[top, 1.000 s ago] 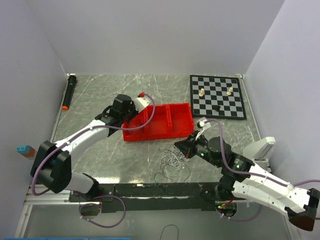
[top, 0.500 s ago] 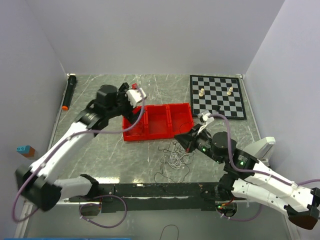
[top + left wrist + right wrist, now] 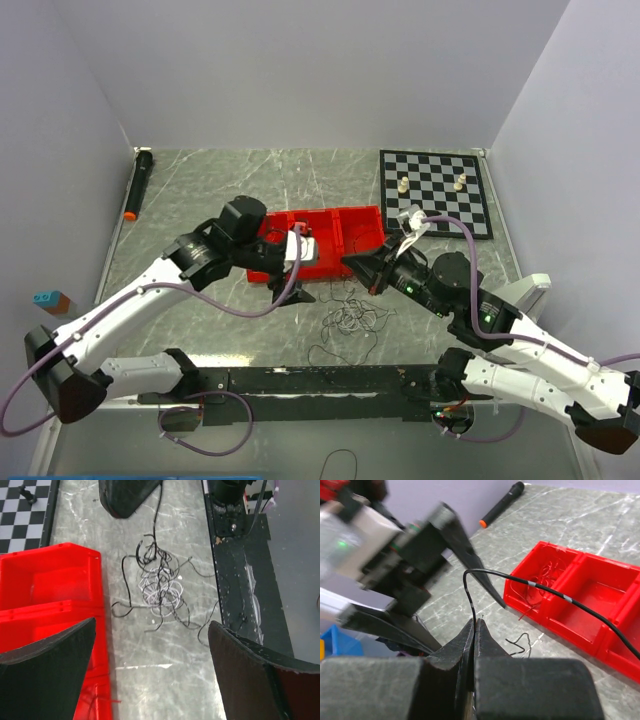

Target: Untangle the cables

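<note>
The cables (image 3: 350, 315) lie as a loose tangle of thin black and white wires on the grey table, just in front of the red bin (image 3: 345, 235). The left wrist view shows the tangle (image 3: 160, 587) ahead of my left gripper (image 3: 152, 625), which hangs wide open above bare table with nothing between its fingers. From above, that left gripper (image 3: 295, 275) sits at the bin's near edge, left of the tangle. My right gripper (image 3: 476, 622) is shut on a black cable (image 3: 545, 590) that arcs up over the bin (image 3: 590, 605). A few red wires (image 3: 547, 575) lie inside the bin.
A chessboard (image 3: 435, 192) with a few pieces lies at the back right. A black microphone with an orange tip (image 3: 138, 185) lies along the left wall. A blue block (image 3: 45, 298) sits outside the left edge. The black base rail (image 3: 240, 580) runs close beside the tangle.
My left gripper opened, then swung from the bin's far-left corner to its near side by the tangle. The right gripper rose toward the bin with the black cable.
</note>
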`<state>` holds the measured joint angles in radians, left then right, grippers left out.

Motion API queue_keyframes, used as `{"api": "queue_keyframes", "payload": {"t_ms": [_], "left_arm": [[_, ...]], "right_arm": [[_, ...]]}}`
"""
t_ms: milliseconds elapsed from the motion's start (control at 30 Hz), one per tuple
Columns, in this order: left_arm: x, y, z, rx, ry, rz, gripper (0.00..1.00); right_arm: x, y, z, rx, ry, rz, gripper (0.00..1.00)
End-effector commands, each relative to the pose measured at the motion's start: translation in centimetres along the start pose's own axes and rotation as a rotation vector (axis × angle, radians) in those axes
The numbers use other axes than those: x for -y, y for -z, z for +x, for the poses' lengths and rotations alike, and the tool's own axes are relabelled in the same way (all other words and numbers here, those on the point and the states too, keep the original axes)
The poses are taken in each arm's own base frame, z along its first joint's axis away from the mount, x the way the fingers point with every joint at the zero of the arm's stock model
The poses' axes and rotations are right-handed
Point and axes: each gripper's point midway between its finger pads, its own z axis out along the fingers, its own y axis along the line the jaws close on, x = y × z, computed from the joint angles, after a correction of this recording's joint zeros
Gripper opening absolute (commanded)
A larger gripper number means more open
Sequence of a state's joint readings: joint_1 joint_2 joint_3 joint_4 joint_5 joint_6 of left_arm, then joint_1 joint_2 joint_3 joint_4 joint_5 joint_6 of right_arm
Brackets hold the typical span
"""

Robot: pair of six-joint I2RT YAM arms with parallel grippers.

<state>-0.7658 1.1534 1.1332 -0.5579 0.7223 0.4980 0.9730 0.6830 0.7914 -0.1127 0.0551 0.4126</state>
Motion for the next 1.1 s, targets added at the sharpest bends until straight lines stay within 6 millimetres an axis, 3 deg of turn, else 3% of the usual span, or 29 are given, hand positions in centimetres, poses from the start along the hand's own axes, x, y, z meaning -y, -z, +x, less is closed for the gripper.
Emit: {"api": "queue_keyframes", "payload": {"t_ms": [0,100,267,367,400,467,533,633,667,767,867,967,1067], "left_arm": [[-0.6,-1.5,-1.5,0.075,-0.003,-0.001,0.97],[-1.6,-2.3,-2.0,0.091,-0.005,-0.013,0.96],[-0.8,-3.5,-2.4,0.102,0.016,0.041,0.87],[-0.6,-4.2,-1.8,0.083,0.012,0.053,0.65],[-0.9,-4.4,-1.6,0.075,0.011,0.043,0.53],[-1.7,-4.4,-1.5,0.073,0.006,0.005,0.18],[-2.5,-4.3,-1.8,0.082,0.000,-0.046,0.02],[-3.8,-3.8,-2.4,0.081,-0.019,-0.113,0.01],[-4.1,-3.6,-2.6,0.076,-0.035,-0.131,0.01],[-5.8,-2.0,-3.5,0.050,-0.117,-0.233,0.01],[-6.6,0.0,-5.1,0.031,-0.201,-0.298,0.01],[-6.2,1.8,-7.1,0.042,-0.251,-0.311,0.01],[-5.1,3.0,-8.8,0.057,-0.293,-0.278,0.01]], "right_arm": [[-2.8,0.2,-3.8,0.095,0.021,-0.099,0.00],[-3.1,0.0,-4.1,0.102,0.022,-0.111,0.00],[-3.8,0.0,-4.4,0.107,0.022,-0.145,0.00],[-4.2,0.1,-5.2,0.137,0.022,-0.162,0.00],[-4.3,0.2,-5.3,0.139,0.021,-0.165,0.00],[-4.3,0.4,-5.3,0.140,0.019,-0.167,0.00],[-4.1,0.5,-5.1,0.137,0.013,-0.156,0.00],[-3.5,0.8,-4.8,0.138,0.005,-0.137,0.00],[-2.7,1.0,-4.1,0.122,0.003,-0.101,0.04],[0.5,1.5,-1.9,0.081,-0.001,0.035,0.50],[3.2,2.3,1.4,0.010,0.001,0.132,0.79],[4.4,2.7,4.7,-0.070,-0.010,0.150,0.91],[4.8,2.9,7.3,-0.117,-0.012,0.124,0.96]]}}
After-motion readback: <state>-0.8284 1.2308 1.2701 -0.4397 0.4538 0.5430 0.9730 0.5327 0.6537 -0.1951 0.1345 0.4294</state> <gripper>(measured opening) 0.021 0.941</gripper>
